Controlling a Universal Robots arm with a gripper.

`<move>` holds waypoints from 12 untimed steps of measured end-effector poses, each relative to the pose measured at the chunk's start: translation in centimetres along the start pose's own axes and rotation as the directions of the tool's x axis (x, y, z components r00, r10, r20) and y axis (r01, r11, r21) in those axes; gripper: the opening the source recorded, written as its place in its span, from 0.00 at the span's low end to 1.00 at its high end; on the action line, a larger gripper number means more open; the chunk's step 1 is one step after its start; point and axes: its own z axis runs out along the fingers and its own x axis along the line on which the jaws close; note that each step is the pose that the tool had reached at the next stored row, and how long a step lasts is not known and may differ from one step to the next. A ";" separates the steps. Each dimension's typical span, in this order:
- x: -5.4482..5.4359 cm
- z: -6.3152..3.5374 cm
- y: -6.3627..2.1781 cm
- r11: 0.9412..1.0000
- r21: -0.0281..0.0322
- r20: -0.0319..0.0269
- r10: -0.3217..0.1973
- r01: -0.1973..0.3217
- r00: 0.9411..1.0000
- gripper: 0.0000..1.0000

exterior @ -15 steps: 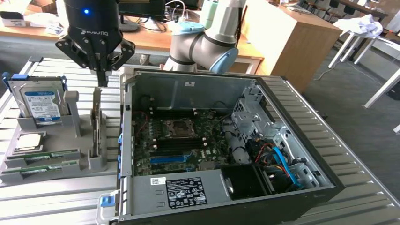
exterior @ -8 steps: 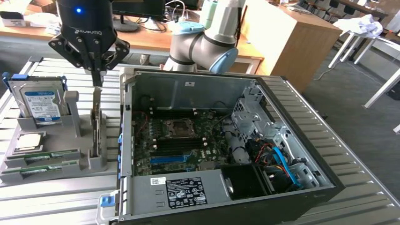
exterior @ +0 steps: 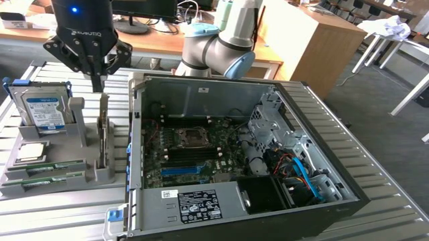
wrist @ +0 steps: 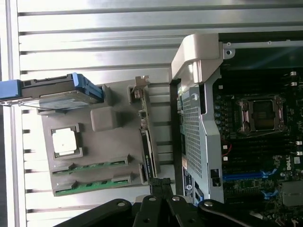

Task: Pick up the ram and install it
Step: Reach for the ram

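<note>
Gripper (wrist: 161, 182): fingers pressed together, holding nothing; it is at upper left of the exterior view, above the grey holder (exterior: 84, 145).
Ram (exterior: 47, 168): green sticks lying in the holder's slots, lower left of the frame, untouched.
Computer case (exterior: 201, 95): open, centre of the frame.

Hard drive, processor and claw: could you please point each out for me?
Hard drive (exterior: 44, 112), exterior view, on its label.
Processor (exterior: 31, 152), exterior view, on its silver top.
Claw (exterior: 100, 87), exterior view, at the shut fingertips.

Silver-grey arm (exterior: 213, 50) with pale blue joint caps (exterior: 239, 66), black pincer (exterior: 99, 84) with white lettering and a blue light
</note>
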 end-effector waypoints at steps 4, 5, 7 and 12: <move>0.6 -0.02 -0.04 1.000 0.000 0.000 0.000 0.000 1.000 0.10; 0.7 -0.03 -0.05 1.000 0.000 0.000 0.000 0.000 1.000 0.10; 1.0 -0.04 -0.07 1.000 0.000 0.000 0.000 0.000 1.000 0.10; 1.5 -0.05 -0.11 1.000 0.000 0.001 0.000 0.000 1.000 0.10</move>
